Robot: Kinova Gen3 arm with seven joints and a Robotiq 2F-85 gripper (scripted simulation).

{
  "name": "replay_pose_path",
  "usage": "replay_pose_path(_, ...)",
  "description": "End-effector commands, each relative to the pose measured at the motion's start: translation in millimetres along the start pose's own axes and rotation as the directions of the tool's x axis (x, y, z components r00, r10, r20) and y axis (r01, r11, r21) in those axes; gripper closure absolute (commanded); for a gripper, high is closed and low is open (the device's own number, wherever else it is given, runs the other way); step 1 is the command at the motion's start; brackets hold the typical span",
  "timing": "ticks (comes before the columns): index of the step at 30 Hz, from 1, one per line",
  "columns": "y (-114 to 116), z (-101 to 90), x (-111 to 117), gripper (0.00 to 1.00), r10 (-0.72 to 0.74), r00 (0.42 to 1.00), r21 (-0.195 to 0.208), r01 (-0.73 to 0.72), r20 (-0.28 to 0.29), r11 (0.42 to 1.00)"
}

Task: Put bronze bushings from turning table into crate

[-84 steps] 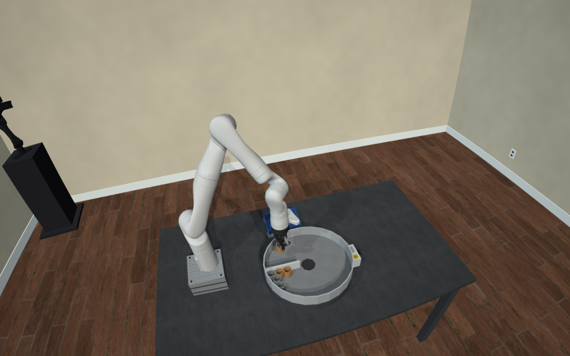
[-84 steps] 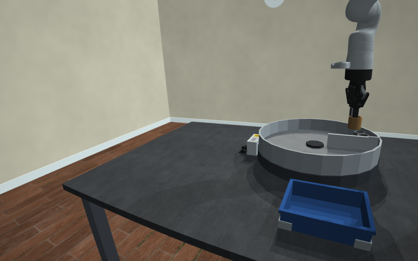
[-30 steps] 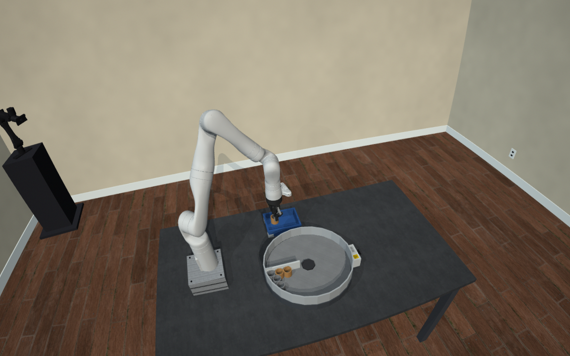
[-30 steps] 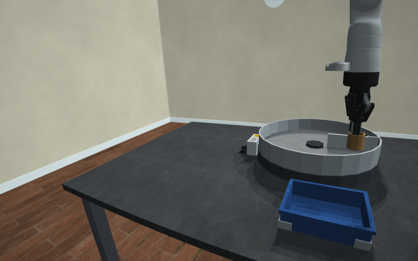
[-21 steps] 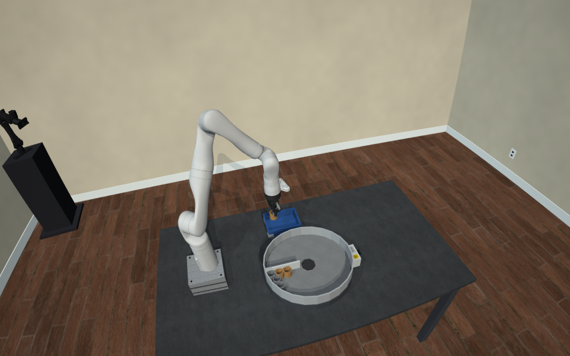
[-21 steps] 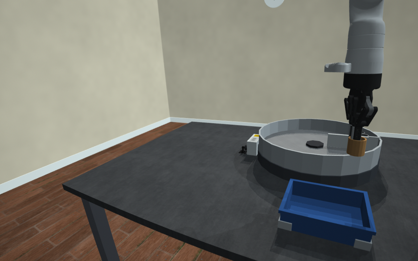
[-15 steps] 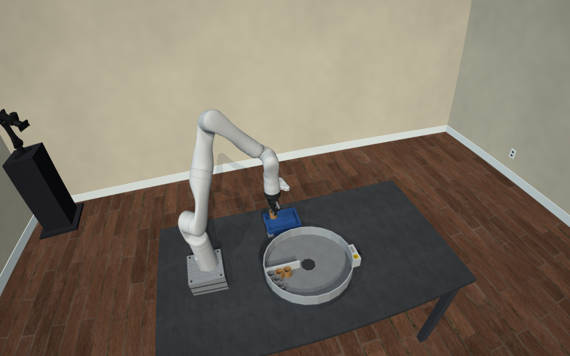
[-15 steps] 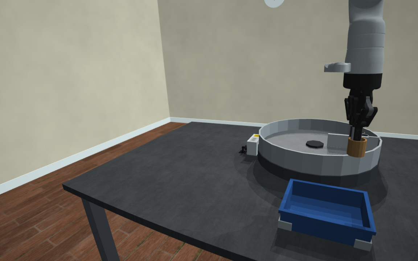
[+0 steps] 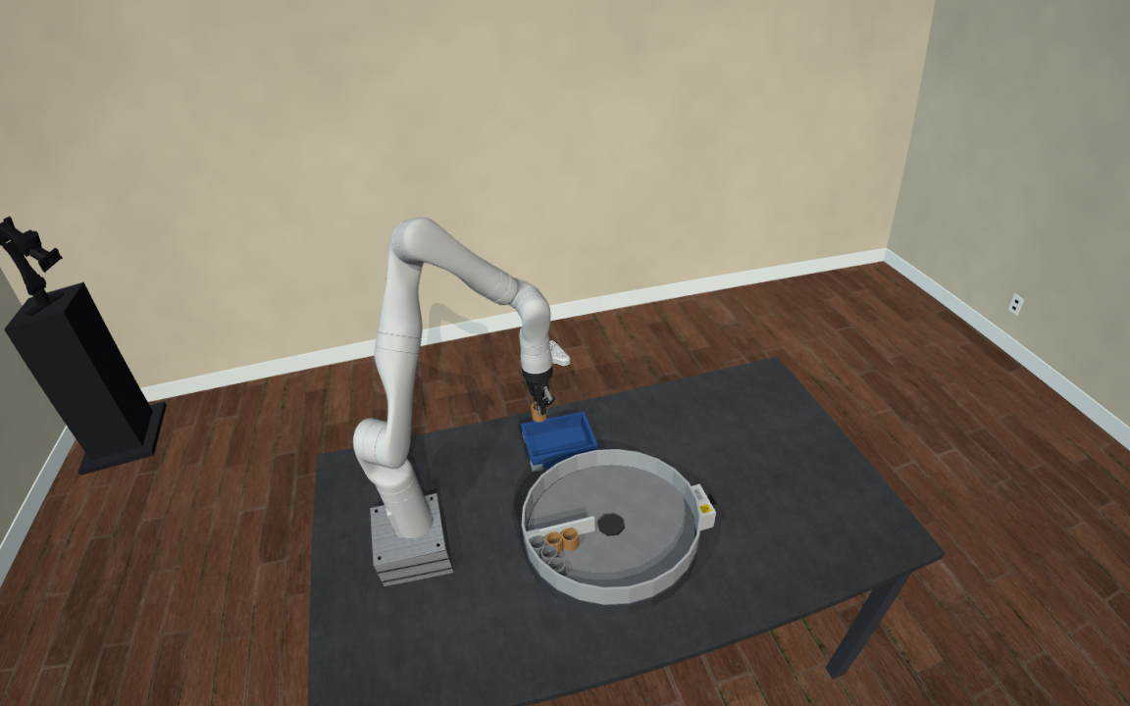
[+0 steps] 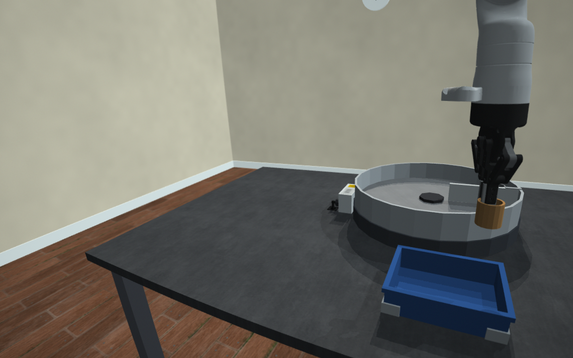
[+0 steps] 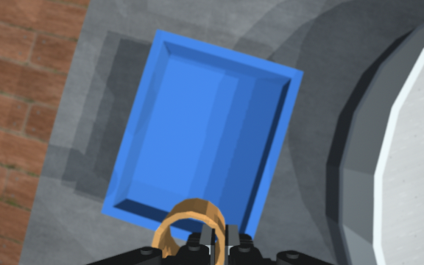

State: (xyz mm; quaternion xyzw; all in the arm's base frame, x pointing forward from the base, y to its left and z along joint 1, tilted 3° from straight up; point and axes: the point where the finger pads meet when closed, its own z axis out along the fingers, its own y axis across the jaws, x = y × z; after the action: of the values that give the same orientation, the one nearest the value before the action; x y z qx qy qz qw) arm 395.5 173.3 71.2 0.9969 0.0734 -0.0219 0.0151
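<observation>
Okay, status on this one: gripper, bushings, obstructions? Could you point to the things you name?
Gripper (image 9: 539, 410) (image 10: 490, 202) (image 11: 220, 241) shut on bronze bushing (image 9: 537, 413) (image 10: 489, 216) (image 11: 190, 214), aloft. Two bronze on turning table (image 9: 640, 491) (image 10: 395, 189) (image 11: 418, 177). Crate (image 9: 558, 436) (image 10: 448, 307) (image 11: 230, 51) empty. Nothing visibly blocking.

Arm (image 9: 397, 351) (image 10: 504, 48): whitish grey, smooth shell, rounded joints, tubular links; thin seam lines ring the segments. Wrist housing (image 9: 558, 354) (image 10: 461, 93): pale, projects sideways. Collar (image 9: 537, 378) (image 10: 499, 114): black, cylindrical. Gripper (image 9: 540, 411) (image 10: 490, 200) (image 11: 220, 241): black, angular linkages, some grey parts; round dark pivot caps in wrist view. Base block (image 9: 385, 562): grey, squarish, layered sides, small dark screws near top corners. Markings: none legible.
</observation>
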Motion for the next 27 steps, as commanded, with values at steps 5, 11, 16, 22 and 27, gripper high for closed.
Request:
replay_pose_path(5,-1.2,28.1,0.5,1.0,-0.002,1.0,0.001,0.002,-0.002,1.0)
replay_pose_path(11,-1.2,28.1,0.5,1.0,-0.002,1.0,0.001,0.002,-0.002,1.0)
replay_pose_path(16,-1.2,28.1,0.5,1.0,-0.002,1.0,0.001,0.002,-0.002,1.0)
replay_pose_path(22,-2.4,56.6,0.5,1.0,-0.005,1.0,0.002,0.005,-0.003,1.0)
replay_pose_path(27,-2.4,56.6,0.5,1.0,-0.005,1.0,0.002,0.005,-0.003,1.0)
